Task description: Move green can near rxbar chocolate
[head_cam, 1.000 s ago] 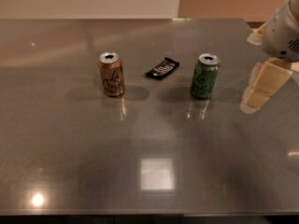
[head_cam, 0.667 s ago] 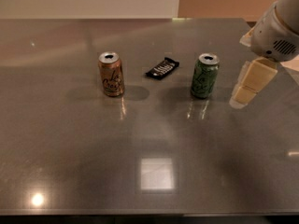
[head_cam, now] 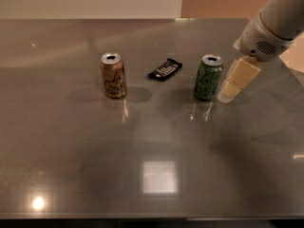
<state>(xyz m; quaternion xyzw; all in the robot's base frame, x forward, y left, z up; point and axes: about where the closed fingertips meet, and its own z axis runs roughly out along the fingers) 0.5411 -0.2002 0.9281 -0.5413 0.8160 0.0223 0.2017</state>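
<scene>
The green can (head_cam: 207, 77) stands upright on the grey table, right of centre. The rxbar chocolate (head_cam: 165, 69), a flat black bar with white lettering, lies a little to its left and farther back. My gripper (head_cam: 234, 83) comes down from the upper right on a white arm. Its cream-coloured tip is low over the table, just to the right of the green can, close to it but apart from it. Nothing is in the gripper.
An orange-gold can (head_cam: 113, 75) stands upright left of the bar. The table (head_cam: 152, 165) stretches wide toward the front, with bright light reflections on it. A pale wall runs behind the far edge.
My gripper has moved left and lower, from well to the right of the green can to right beside it. The cans and the bar have not moved.
</scene>
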